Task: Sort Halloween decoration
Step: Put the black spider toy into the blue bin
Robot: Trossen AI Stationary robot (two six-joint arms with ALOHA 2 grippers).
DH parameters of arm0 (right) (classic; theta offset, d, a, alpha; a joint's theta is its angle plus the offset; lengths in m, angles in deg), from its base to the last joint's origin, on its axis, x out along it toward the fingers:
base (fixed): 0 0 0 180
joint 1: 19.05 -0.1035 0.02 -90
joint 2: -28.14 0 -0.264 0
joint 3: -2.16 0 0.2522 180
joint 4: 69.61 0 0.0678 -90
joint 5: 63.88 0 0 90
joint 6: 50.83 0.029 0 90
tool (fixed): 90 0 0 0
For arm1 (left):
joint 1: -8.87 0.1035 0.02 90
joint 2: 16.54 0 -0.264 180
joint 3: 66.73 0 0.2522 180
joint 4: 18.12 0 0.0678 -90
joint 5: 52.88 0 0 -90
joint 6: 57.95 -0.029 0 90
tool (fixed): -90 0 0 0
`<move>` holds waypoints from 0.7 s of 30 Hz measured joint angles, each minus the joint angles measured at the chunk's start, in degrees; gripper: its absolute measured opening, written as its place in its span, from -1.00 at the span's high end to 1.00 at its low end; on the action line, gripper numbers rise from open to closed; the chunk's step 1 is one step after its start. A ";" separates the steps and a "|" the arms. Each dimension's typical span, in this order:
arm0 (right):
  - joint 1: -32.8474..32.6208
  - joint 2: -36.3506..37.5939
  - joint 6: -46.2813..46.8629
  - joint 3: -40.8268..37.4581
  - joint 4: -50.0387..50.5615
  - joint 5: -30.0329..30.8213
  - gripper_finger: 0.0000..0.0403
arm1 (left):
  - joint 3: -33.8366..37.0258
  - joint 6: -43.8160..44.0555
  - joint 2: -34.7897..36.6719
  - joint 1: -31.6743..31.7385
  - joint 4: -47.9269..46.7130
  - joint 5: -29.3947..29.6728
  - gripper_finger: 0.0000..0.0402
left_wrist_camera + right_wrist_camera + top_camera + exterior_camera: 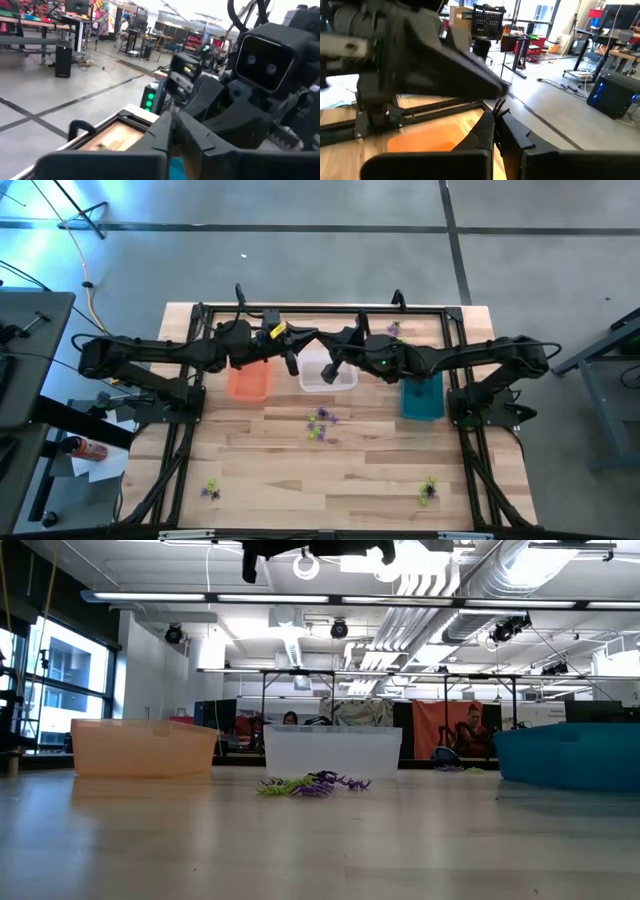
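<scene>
Both arms reach in from the sides to meet above the clear bin [328, 375] at upper centre, probably a handover: right end effector [497, 111] pinched together on a small dark trinket [499, 105], left end effector [172, 117] closed, other decorations [320, 423] clustered mid-tabletop [270, 470].

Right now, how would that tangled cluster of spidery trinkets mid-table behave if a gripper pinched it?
The cluster of trinkets looks tiny and thin-legged, so probably very light. Its purple and yellow-green legs interlock, so several pieces may lift together. They lie flat on the wooden table, unlikely to roll.
</scene>
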 joint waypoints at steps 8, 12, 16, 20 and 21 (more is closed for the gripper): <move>0.69 7.97 -0.57 0.00 17.64 0.87 0.99 | -0.02 -0.53 10.42 2.47 -18.34 3.64 0.41; 0.70 13.67 3.04 -0.01 30.94 3.72 0.99 | -0.02 -0.78 14.04 2.52 -26.99 4.71 0.24; 0.35 20.63 10.09 -1.92 43.45 6.77 1.00 | 0.12 0.03 15.74 1.81 -32.14 4.76 0.16; -2.09 28.12 20.80 -6.23 52.87 10.17 1.00 | 4.20 1.76 16.90 0.57 -29.72 4.81 0.12; -3.04 30.00 23.76 -7.51 54.14 10.80 1.00 | 5.84 3.02 17.21 0.26 -28.28 5.22 0.12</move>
